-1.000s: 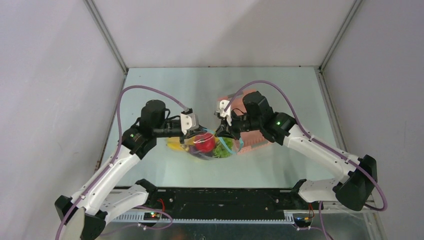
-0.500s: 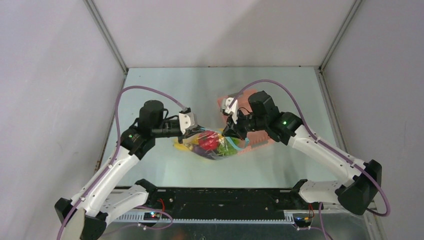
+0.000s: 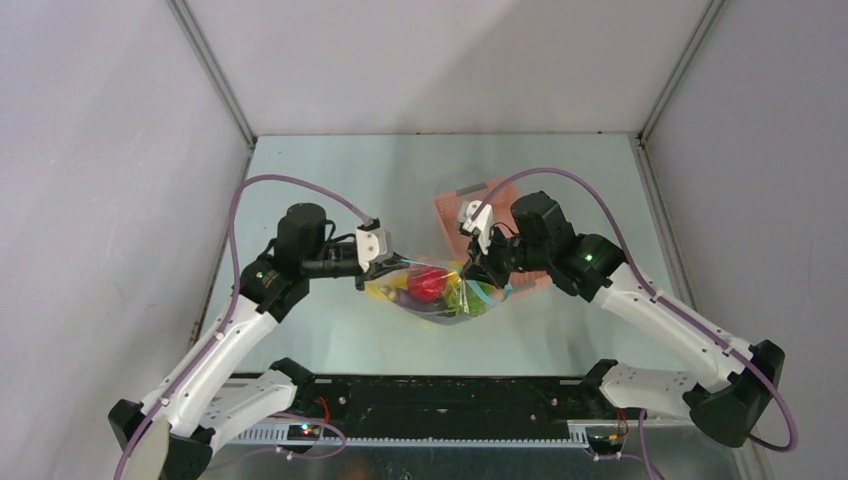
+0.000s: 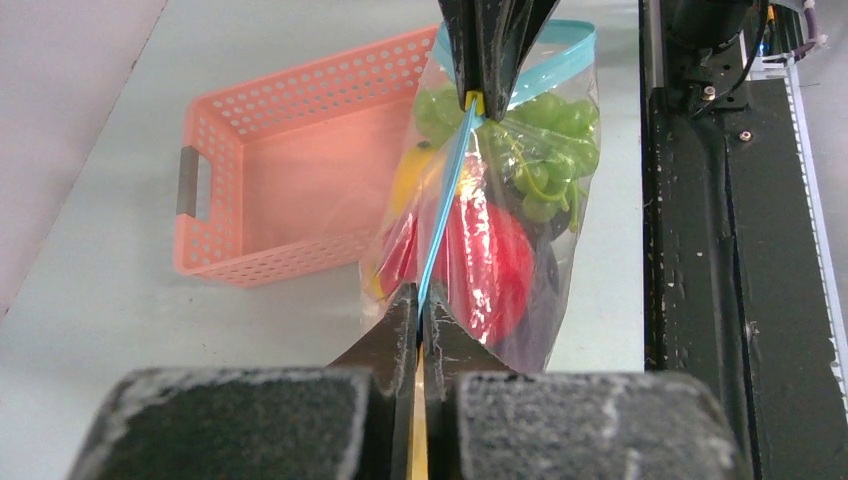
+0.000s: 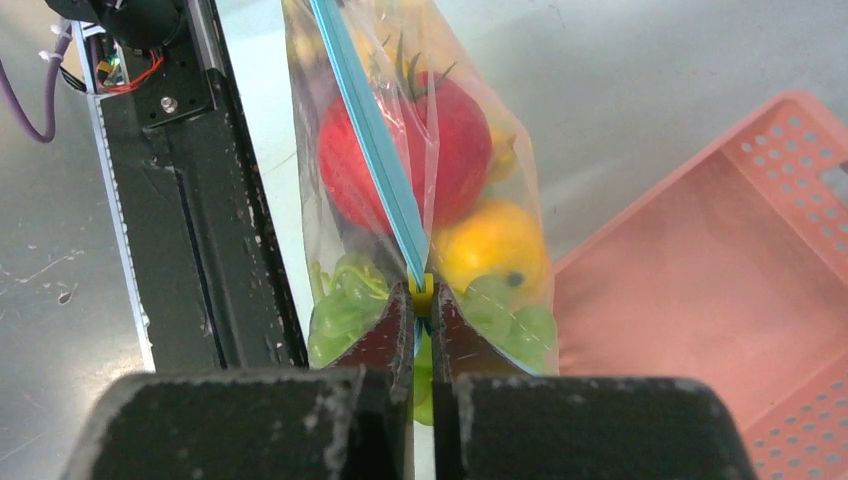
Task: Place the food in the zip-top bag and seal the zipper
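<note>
Zip-top bag (image 4: pixel 500 230): clear plastic film, glossy, creased. Basket (image 4: pixel 280 262): pink perforated plastic, semi-matt. Bench (image 4: pixel 120 330): smooth metal, dull sheen. Red round fruit (image 4: pixel 495 270): glossy plastic.

The work area is a pale grey-green tabletop (image 3: pixel 400 165) with a smooth, faintly glossy finish. It is enclosed on three sides by plain, matte, off-white panels: a back wall (image 3: pixel 440 60), a left wall (image 3: pixel 100 200) and a right wall (image 3: pixel 760 180). A slim metal strut runs up each rear corner, one on the left (image 3: pixel 212 70) and one on the right (image 3: pixel 678 70), both leaning outward toward the top. A black mounting plate (image 3: pixel 450 400) spans the near edge of the tabletop. Lighting is soft and even, with only weak shadows. No window is in view.
</note>
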Action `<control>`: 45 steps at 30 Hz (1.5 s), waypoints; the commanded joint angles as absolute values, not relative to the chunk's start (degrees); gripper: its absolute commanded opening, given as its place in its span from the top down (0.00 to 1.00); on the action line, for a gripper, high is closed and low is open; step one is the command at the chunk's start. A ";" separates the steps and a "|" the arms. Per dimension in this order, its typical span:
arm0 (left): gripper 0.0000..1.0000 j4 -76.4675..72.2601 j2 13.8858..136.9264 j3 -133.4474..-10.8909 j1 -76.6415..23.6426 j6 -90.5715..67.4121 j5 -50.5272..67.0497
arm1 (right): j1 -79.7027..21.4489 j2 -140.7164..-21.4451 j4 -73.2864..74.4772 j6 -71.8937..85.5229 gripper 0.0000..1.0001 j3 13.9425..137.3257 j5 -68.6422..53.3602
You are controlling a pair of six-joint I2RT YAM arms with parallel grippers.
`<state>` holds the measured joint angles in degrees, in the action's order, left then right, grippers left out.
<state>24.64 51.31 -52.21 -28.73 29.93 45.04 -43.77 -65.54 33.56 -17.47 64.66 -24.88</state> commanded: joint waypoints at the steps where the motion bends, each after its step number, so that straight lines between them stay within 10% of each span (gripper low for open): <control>1: 1.00 23.60 47.88 -53.09 -25.93 29.43 42.91 | -41.32 -61.71 50.68 -16.69 1.00 63.26 -14.30; 9: 0.97 24.21 48.50 -54.85 -25.91 28.56 46.87 | -43.03 -60.88 40.69 -14.92 1.00 63.67 -19.41; 10: 0.89 24.59 48.69 -55.24 -25.94 28.70 47.65 | -43.23 -61.46 37.79 -14.89 1.00 64.89 -20.30; 13: 0.15 24.80 48.34 -56.60 -25.93 28.61 50.27 | -45.00 -66.37 35.99 -15.51 1.00 69.76 -21.17; 15: 0.02 23.72 47.49 -56.89 -25.97 28.14 50.86 | -46.33 -69.30 35.72 -16.17 1.00 73.70 -21.14; 45: 0.12 48.77 59.19 -65.24 -27.16 52.64 49.88 | -53.67 -85.85 43.44 -30.60 1.00 94.72 -30.32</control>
<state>48.95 59.51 -65.36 -26.59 51.07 49.45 -53.52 -87.07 46.89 -28.84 93.12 -25.71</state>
